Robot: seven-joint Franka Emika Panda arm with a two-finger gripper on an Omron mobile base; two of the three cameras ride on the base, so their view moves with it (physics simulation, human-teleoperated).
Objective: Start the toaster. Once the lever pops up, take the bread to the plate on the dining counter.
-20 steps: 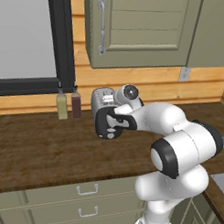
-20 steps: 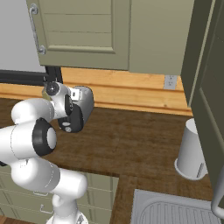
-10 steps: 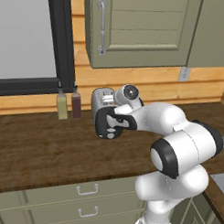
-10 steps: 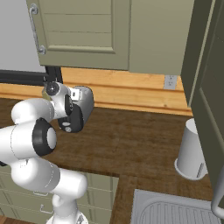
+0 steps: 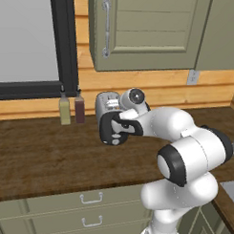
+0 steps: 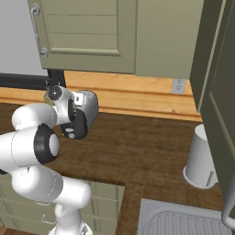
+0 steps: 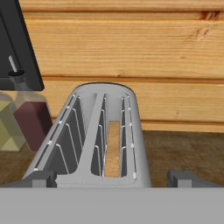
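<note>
The silver toaster (image 5: 106, 103) stands on the dark wood worktop (image 5: 46, 154) near the wall, its black end panel (image 5: 110, 130) facing the room. In the hand view I look along the toaster (image 7: 103, 131) from that end. The bread (image 7: 113, 148) sits low in its right-hand slot. My gripper (image 7: 113, 179) is open, one fingertip (image 7: 41, 179) on each side of the toaster's near end, not pressing it. From the base views the gripper (image 5: 119, 124) (image 6: 73, 120) is at the end panel. My hand hides the lever. The plate and the dining counter are out of view.
Two slim bottles (image 5: 65, 111) (image 5: 80, 109) stand just left of the toaster against the wall. A white cylindrical container (image 6: 199, 158) is at the right of the worktop, with a sink drainer (image 6: 183, 220) in front of it. Wall cabinets (image 5: 150, 29) hang overhead.
</note>
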